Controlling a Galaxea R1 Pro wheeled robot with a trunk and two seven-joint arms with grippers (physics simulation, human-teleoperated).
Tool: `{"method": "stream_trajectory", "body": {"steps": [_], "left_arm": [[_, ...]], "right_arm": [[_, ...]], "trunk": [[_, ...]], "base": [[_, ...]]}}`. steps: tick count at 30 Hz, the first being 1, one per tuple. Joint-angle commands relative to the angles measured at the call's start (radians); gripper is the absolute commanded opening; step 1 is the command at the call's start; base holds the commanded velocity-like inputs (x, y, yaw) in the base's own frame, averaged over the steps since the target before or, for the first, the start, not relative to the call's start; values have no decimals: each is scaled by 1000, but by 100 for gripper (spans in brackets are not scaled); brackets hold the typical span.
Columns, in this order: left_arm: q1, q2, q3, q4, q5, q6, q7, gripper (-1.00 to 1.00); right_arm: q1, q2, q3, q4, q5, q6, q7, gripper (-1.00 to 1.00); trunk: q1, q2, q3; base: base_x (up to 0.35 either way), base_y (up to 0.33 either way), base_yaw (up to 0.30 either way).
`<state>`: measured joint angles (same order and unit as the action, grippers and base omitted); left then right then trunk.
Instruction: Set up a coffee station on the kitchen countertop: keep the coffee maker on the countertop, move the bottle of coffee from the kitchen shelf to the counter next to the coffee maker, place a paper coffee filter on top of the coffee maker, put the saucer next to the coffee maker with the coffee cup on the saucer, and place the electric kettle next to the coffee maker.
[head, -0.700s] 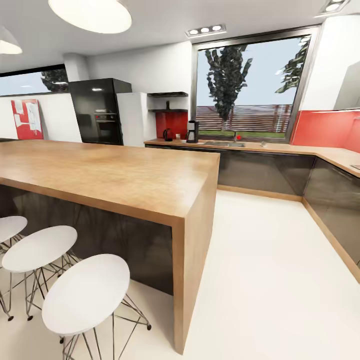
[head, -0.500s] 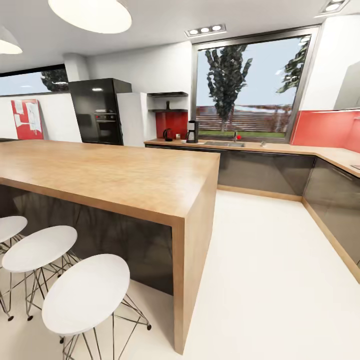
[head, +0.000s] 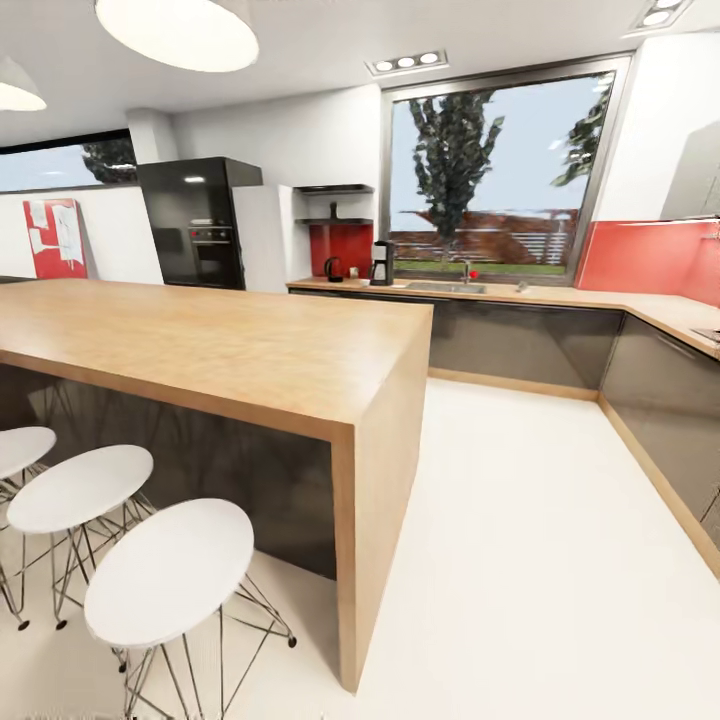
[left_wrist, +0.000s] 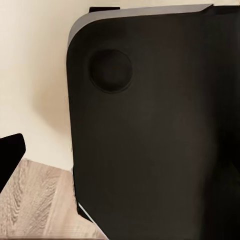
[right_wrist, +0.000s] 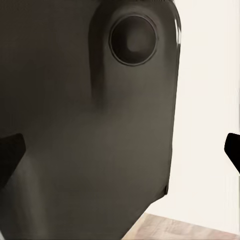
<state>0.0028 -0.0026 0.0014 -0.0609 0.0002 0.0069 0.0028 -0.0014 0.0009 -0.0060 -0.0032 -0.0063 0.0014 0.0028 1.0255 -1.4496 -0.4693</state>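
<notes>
Far counter: coffee maker and kettle are standing close together.
Kettle: probably rigid, I am planning its handle.
Grippers: I cannot tell their state.

- A home kitchen, modern and open.
- Near left: a wooden island table with white stools along it.
- Far wall: a long counter with sink, coffee maker and kettle, beneath a big window.
- Far left: a black built-in oven.
</notes>
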Motion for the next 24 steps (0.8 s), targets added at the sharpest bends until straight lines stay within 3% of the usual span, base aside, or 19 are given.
{"method": "stream_trajectory", "body": {"steps": [1,8,14,24], "left_arm": [[0,0,0,-2,0,1,0,100],[0,0,0,-3,0,1,0,100],[0,0,0,-5,0,1,0,100],[0,0,0,-12,0,1,0,100]], "right_arm": [[0,0,-1,-1,-1,0,1,100],[0,0,-2,-3,-1,1,2,100],[0,1,-1,-3,-1,1,3,100],[0,-1,-2,-6,-1,1,8,100]], "trunk": [[0,0,-1],[0,0,-1],[0,0,-1],[0,0,-1]], "base": [[-238,-187,0],[-232,-177,0],[-58,-43,-24],[12,-27,-249]]}}
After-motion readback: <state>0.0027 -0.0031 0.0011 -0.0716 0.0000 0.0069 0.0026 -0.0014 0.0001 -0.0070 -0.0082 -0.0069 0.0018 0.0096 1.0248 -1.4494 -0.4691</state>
